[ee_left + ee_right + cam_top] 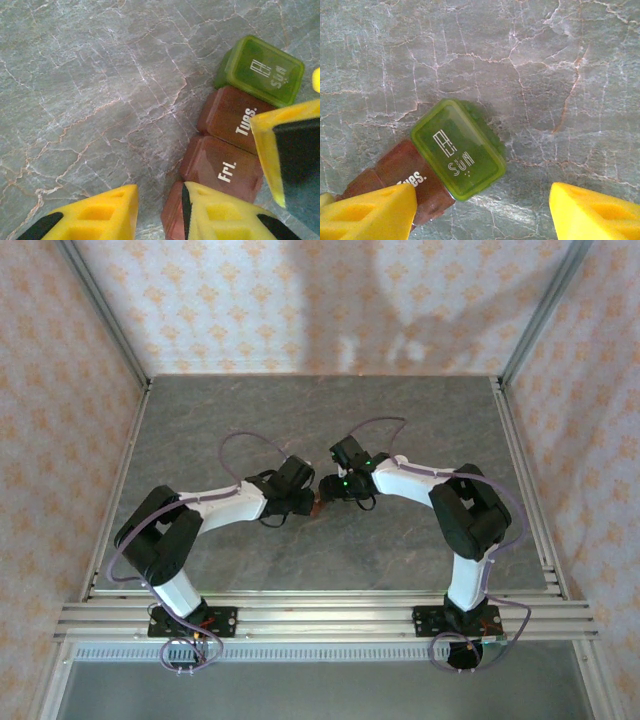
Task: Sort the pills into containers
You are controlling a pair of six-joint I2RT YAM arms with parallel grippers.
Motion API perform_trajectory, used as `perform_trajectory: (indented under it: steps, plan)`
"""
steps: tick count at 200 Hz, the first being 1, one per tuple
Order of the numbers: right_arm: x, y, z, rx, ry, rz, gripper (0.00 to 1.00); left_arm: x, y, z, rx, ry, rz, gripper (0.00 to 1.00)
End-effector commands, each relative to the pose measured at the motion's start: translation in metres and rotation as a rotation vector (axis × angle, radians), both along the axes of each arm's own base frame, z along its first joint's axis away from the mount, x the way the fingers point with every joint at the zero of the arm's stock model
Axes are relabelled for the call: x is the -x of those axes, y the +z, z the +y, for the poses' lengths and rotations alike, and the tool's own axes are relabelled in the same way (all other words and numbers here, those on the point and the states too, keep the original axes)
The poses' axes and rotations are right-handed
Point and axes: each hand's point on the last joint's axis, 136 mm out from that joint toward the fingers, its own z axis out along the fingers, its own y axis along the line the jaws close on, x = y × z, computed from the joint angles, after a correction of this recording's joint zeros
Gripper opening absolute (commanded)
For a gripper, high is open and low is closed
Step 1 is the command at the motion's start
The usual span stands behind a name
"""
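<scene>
The containers [222,165] lie flat, lids closed, one end green.

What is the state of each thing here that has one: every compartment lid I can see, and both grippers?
Sun compartment: green, lid closed.
Tues. compartment: brownish-red, lid closed.
Fri. compartment: brownish-red, lid closed.
end compartment: mostly hidden by a finger, lid cannot be told.
left gripper: part open, at the end compartment; whether it grips it cannot be told.
right gripper: open, fingers wide apart at the Sun compartment.
</scene>
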Motion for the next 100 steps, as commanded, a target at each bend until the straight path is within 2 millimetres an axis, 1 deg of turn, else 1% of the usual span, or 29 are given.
perform_trajectory:
  steps: [1,51,100]
  plan:
    - [0.0025,-0.0140,-0.0091,0.073,-0.023,0.024,0.71,0.0086,0.0058,0.0108,-0.087,-0.021,-0.025,0.30]
    - [0.0018,-0.0138,-0.0093,0.074,-0.024,0.021,0.71,0.0138,0.0086,0.0104,-0.168,-0.065,-0.052,0.30]
    - [0.0017,-0.0142,-0.0088,0.073,-0.025,0.023,0.71,0.0174,0.0152,0.0029,-0.168,-0.088,-0.071,0.30]
